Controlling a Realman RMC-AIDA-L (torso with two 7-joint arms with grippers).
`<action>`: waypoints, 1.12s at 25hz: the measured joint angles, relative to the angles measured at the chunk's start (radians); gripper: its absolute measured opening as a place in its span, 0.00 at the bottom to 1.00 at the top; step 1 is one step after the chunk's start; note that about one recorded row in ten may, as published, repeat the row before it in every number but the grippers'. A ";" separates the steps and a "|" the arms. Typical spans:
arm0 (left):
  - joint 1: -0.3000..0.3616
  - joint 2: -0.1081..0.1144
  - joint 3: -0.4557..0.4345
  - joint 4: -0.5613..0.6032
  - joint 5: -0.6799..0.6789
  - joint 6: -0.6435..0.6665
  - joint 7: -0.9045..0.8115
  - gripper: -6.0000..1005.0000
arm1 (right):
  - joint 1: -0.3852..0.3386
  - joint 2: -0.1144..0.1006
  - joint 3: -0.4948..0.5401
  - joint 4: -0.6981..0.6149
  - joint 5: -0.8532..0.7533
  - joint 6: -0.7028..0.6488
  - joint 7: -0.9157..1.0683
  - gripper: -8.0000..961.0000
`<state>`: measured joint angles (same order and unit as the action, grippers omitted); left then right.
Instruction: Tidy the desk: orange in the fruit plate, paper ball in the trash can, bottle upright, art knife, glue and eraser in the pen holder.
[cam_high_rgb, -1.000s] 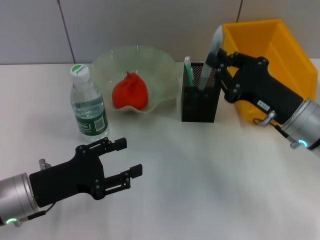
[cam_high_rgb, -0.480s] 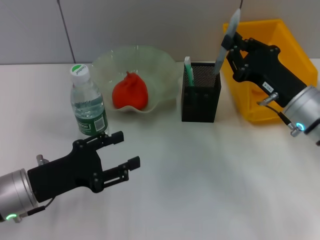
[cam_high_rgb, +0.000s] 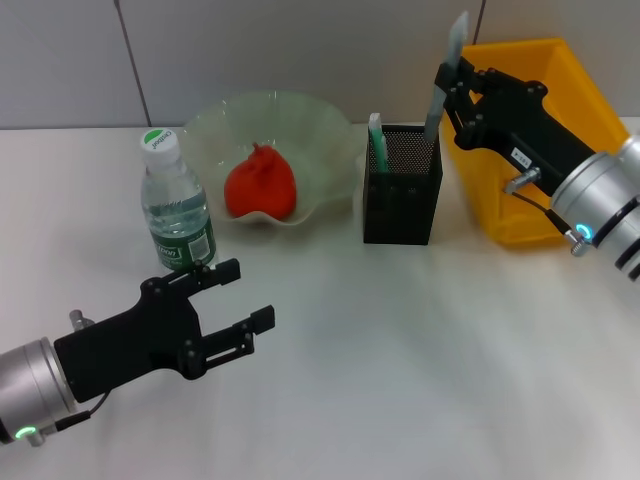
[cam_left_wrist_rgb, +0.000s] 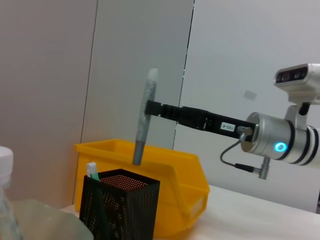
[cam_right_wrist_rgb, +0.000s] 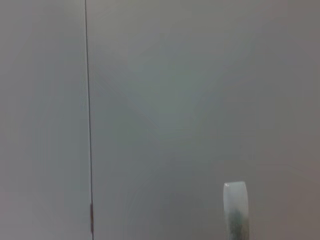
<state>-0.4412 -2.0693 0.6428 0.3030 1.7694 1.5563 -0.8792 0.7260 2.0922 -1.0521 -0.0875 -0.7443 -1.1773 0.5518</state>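
My right gripper (cam_high_rgb: 449, 92) is shut on the grey art knife (cam_high_rgb: 456, 38). It holds the knife nearly upright, with the lower tip just above the right side of the black mesh pen holder (cam_high_rgb: 402, 190). The left wrist view shows the knife (cam_left_wrist_rgb: 143, 122) hanging over the pen holder (cam_left_wrist_rgb: 120, 205). A white-and-green stick (cam_high_rgb: 376, 138) stands inside the holder. The orange (cam_high_rgb: 260, 186) lies in the glass fruit plate (cam_high_rgb: 320, 130). The bottle (cam_high_rgb: 176, 212) stands upright. My left gripper (cam_high_rgb: 246, 296) hovers open low over the near left of the table. Paper ball and eraser are out of view.
The yellow bin (cam_high_rgb: 545, 110) stands right behind my right arm, close beside the pen holder. The fruit plate is to the holder's left, and the bottle is in front of the plate's left side. The white table (cam_high_rgb: 420, 350) spreads out in front.
The right gripper lifted the knife from leaning at the holder, swung it up, and brought it back upright over the holder's right side. The left gripper stayed almost still.
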 joint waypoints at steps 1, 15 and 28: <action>-0.002 0.000 0.002 -0.002 0.000 0.000 0.000 0.75 | 0.004 0.000 -0.002 0.000 0.000 0.008 0.000 0.14; -0.009 0.000 0.006 -0.002 0.000 -0.004 0.000 0.75 | 0.043 0.000 -0.024 0.011 -0.006 0.113 0.012 0.14; -0.010 0.002 0.006 -0.002 0.002 -0.003 0.000 0.75 | 0.061 0.000 -0.031 0.028 -0.007 0.143 0.014 0.14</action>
<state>-0.4510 -2.0676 0.6488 0.3008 1.7718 1.5533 -0.8788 0.7871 2.0922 -1.0832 -0.0596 -0.7517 -1.0343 0.5660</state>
